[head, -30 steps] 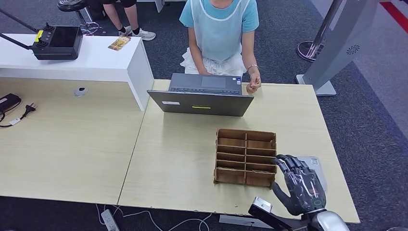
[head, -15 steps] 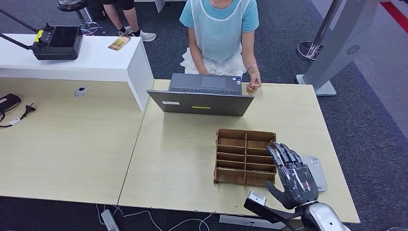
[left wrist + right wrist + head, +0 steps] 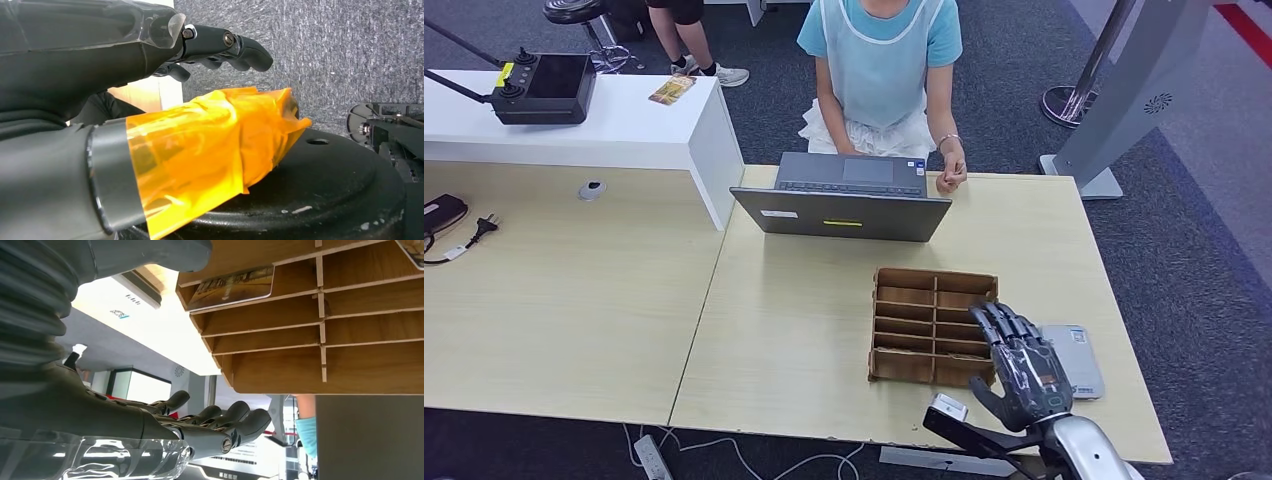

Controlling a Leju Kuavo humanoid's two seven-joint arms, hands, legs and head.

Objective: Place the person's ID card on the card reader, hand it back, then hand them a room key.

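My right hand (image 3: 1022, 368) hovers over the near right corner of the wooden slotted rack (image 3: 924, 322), fingers stretched out and apart, holding nothing. Just right of it the flat grey card reader (image 3: 1074, 358) lies on the table. In the right wrist view the rack (image 3: 320, 330) is close, with a printed card (image 3: 232, 287) lying in one slot, and my fingers (image 3: 220, 422) reach out beside it. The person (image 3: 879, 60) sits behind the laptop (image 3: 844, 200), one hand (image 3: 951, 177) on the table's far edge. My left hand (image 3: 150, 75) holds nothing, its thumb (image 3: 210, 145) wrapped in orange tape.
A white counter (image 3: 624, 130) at the back left carries a black controller (image 3: 542, 88) and a small card (image 3: 672, 90). A black plug and cable (image 3: 464, 235) lie on the left table. A grey stand (image 3: 1114, 110) rises at the back right.
My right hand has slid left from above the card reader to over the rack's corner, uncovering the reader. The person and the laptop have stayed put.
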